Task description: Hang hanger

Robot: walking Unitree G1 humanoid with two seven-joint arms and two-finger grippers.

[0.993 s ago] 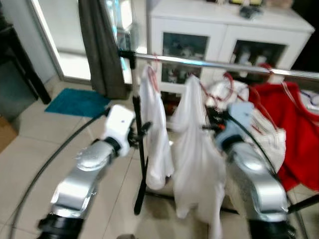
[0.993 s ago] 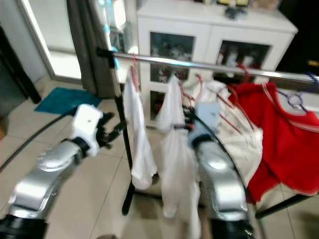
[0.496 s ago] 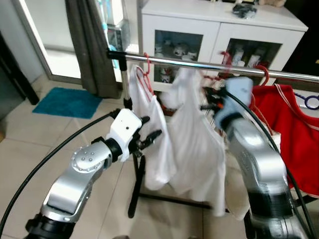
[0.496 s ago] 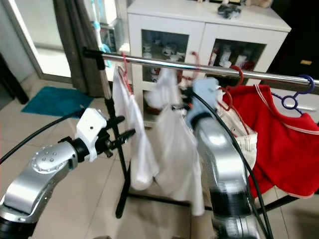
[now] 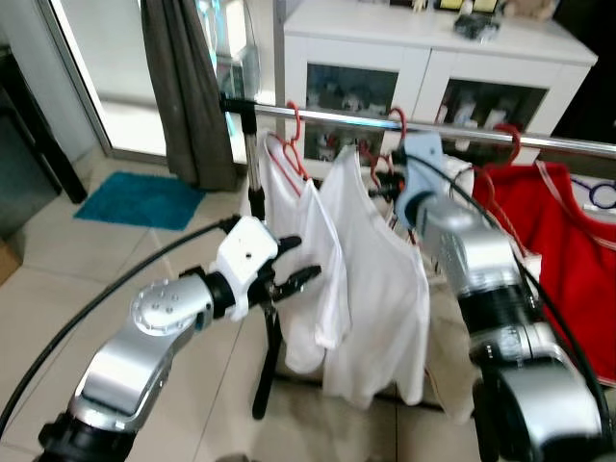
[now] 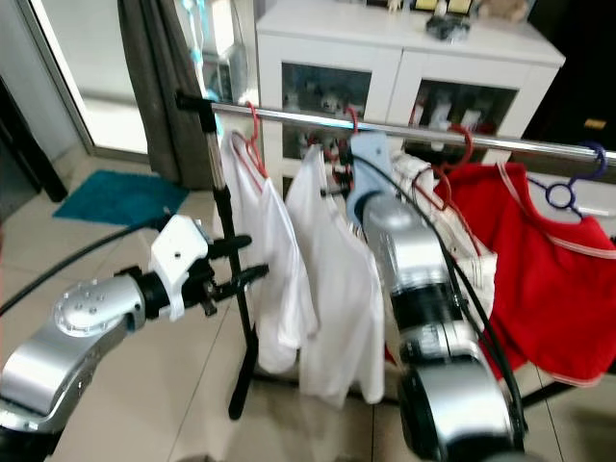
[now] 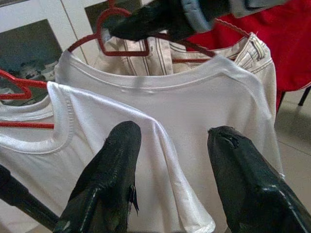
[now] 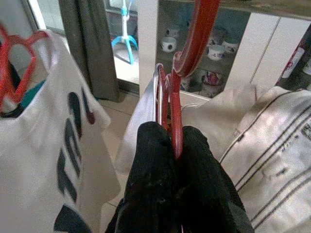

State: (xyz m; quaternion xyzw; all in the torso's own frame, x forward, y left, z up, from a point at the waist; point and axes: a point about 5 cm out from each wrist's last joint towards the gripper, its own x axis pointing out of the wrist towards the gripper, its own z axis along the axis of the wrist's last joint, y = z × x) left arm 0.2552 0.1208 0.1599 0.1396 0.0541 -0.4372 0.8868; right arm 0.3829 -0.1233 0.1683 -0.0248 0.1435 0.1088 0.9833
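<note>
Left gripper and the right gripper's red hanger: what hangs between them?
A white T-shirt on that red hanger, per the left wrist view.

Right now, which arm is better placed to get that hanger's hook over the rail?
Right. The right gripper is shut on the red hanger just below the rail; the left gripper hangs open, lower down by the white shirts.

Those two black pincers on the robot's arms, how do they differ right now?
The left pincer is open and holds nothing, poised low in front of the white T-shirts; the right pincer is shut on the red hanger, its neck pinched between the fingers. The right one is raised near the rail, the left sits lower, beside the rack's pole. Both have two long black fingers.
</note>
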